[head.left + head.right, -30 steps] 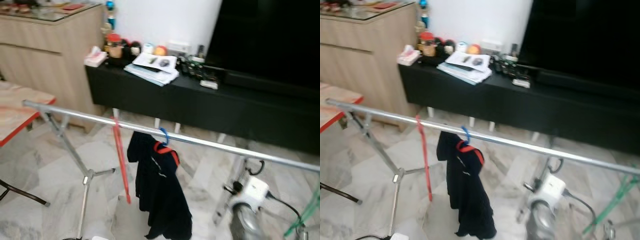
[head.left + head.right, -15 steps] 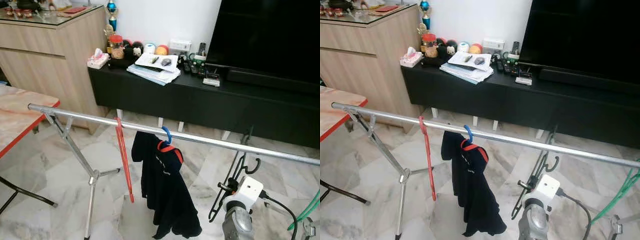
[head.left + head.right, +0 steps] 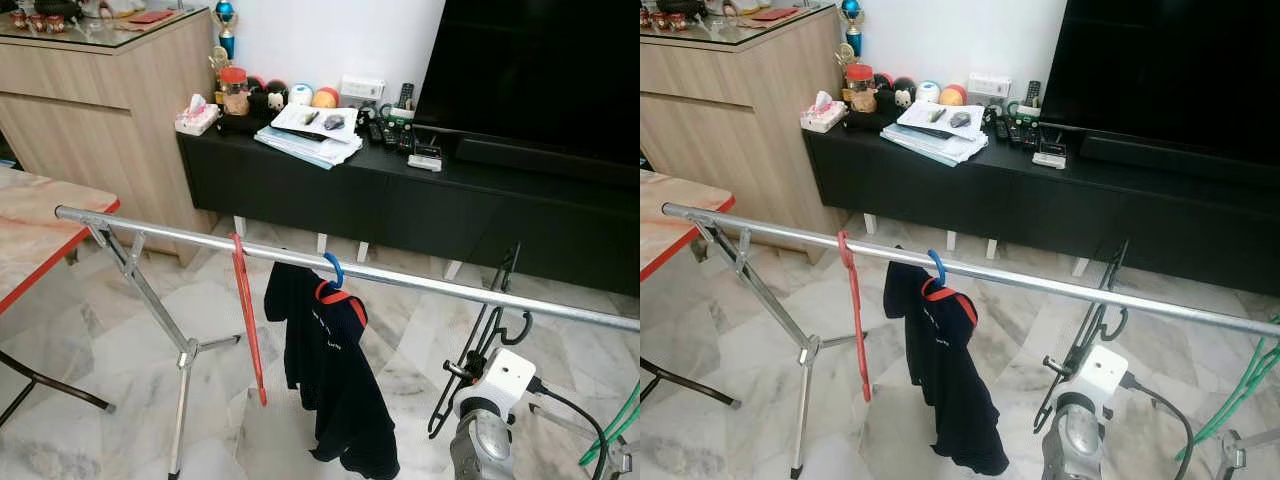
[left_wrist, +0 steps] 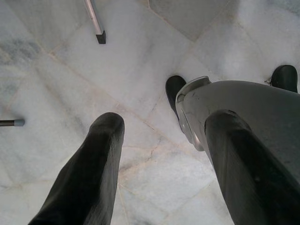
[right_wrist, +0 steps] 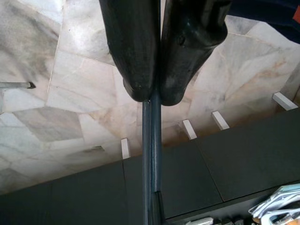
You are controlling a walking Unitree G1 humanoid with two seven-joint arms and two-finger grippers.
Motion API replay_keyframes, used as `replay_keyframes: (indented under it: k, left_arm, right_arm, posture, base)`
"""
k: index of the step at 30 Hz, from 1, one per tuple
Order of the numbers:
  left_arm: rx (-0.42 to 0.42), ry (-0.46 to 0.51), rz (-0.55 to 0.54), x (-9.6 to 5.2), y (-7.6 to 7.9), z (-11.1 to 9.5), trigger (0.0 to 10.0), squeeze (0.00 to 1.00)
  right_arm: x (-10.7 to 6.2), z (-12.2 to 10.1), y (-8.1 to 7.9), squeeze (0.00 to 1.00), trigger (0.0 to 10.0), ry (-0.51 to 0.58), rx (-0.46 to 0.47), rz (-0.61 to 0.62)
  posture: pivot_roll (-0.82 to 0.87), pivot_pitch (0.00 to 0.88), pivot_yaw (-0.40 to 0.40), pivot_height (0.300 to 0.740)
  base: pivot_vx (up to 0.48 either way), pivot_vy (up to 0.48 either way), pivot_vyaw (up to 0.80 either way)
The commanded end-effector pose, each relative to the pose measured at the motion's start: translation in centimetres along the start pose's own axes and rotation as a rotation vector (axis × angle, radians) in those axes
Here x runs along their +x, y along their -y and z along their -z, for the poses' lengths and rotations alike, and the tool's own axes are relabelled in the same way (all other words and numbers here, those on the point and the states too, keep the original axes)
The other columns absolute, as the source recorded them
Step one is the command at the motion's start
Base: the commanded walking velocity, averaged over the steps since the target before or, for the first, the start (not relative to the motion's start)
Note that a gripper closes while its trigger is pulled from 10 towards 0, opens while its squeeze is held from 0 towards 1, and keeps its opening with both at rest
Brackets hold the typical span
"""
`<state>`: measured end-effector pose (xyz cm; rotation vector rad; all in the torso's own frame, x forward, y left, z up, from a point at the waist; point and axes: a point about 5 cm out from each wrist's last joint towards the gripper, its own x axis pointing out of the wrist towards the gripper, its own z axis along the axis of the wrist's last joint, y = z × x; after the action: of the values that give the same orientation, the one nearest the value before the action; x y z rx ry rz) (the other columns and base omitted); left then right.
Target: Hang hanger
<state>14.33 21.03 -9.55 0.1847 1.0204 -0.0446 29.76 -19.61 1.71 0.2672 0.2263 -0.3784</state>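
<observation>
Three hangers on rail (image 3: 420,283): red hanger (image 3: 247,320), blue hanger (image 3: 333,268), green hanger. Right claw (image 5: 151,96) pinching black hanger (image 3: 490,330); left claw (image 4: 161,154) spread.

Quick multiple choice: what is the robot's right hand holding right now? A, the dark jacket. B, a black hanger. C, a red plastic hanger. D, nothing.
B: the right hand has its two black fingers pinched shut on the bar of a black hanger, raised near the silver metal rail and not yet hooked over it.
</observation>
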Motion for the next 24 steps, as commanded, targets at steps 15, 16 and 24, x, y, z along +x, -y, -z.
replay_keyframes:
  k: [15, 16, 24]
  left_arm:
    - [0.023, -0.057, 0.06, -0.19, 1.19, 1.38, 10.0, 0.0]
    - [0.024, -0.057, 0.061, -0.19, 1.17, 1.38, 10.0, 0.0]
    - [0.027, -0.061, 0.063, -0.19, 1.16, 1.4, 10.0, 0.0]
  right_arm:
    - [0.6, -2.07, 0.38, 0.0, 10.0, 0.114, 0.034, 0.045]
    - [0.62, -2.08, 0.32, 0.0, 10.0, 0.112, 0.029, 0.043]
    - [0.72, -1.77, -0.53, 0.0, 10.0, 0.077, -0.098, -0.041]
  posture:
    - [0.0, 0.062, -0.055, 0.74]
    - [0.0, 0.064, -0.055, 0.74]
    - [0.0, 0.07, -0.055, 0.74]
  base:
    - [0.0, 0.0, 0.0]
    - [0.0, 0.0, 0.0]
    - [0.0, 0.0, 0.0]
